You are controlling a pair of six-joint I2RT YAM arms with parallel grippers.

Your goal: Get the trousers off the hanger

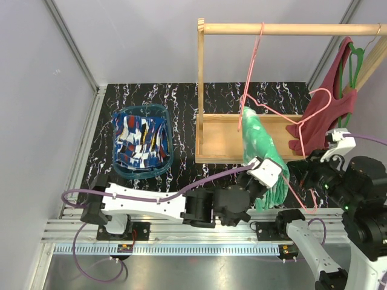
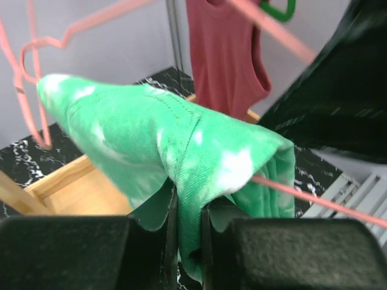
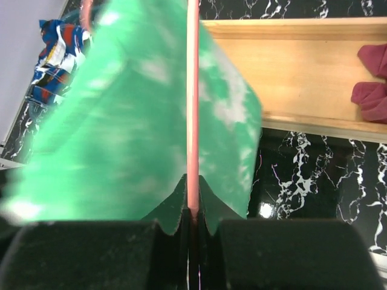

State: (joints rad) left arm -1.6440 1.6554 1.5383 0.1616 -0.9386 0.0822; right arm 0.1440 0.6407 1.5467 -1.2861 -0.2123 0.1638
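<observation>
The left hand meets the green trousers, which hang from a pink hanger in the right hand. Blue patterned trousers lie in a teal basket.

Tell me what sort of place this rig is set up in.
Probably a robotics lab test cell: plain grey partition walls, an aluminium mounting rail, and a wooden rack holding a pink hanger.

Overhead wide — left wrist closes on trousers.
</observation>
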